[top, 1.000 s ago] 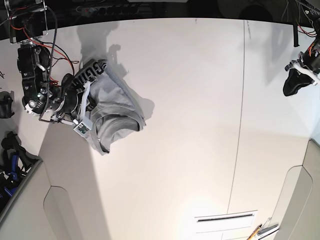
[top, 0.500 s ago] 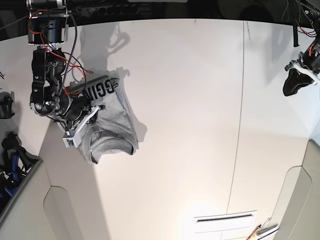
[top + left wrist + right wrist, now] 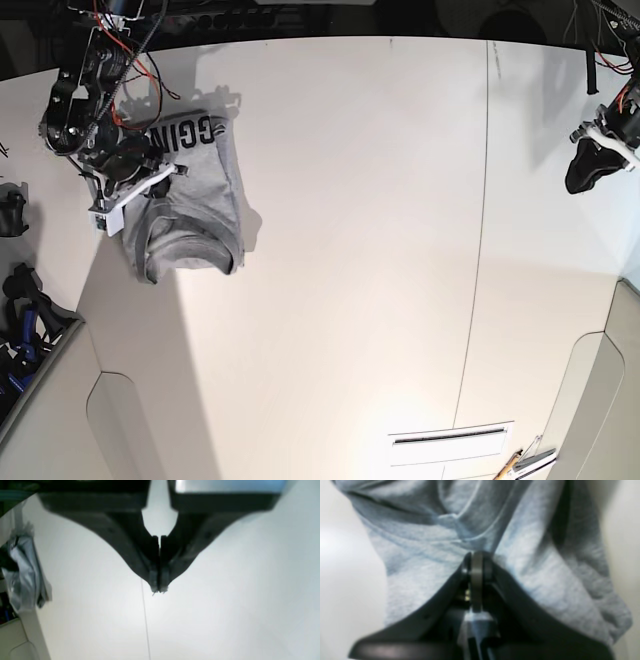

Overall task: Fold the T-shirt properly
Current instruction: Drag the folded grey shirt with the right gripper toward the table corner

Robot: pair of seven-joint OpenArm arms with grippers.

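Note:
The light grey T-shirt (image 3: 195, 195) hangs bunched at the table's far left, with black block letters (image 3: 190, 131) near its top and the ribbed neck (image 3: 190, 250) at its lower end. My right gripper (image 3: 168, 180) is shut on a fold of the T-shirt. In the right wrist view the closed fingertips (image 3: 476, 558) pinch the grey cloth (image 3: 425, 555), which fills most of the frame. My left gripper (image 3: 580, 175) hovers at the far right, away from the shirt. In the left wrist view it (image 3: 159, 588) is shut and empty, with the shirt (image 3: 23, 575) far off at the left.
A thin seam (image 3: 480, 250) runs front to back across the white table (image 3: 350, 250). Dark gear (image 3: 20, 320) lies off the table's left edge. A white panel with a slot (image 3: 450, 437) sits at the front right.
My right arm has swung toward the table's back left, carrying the T-shirt with it; the shirt has turned but is still bunched. The left arm has not moved.

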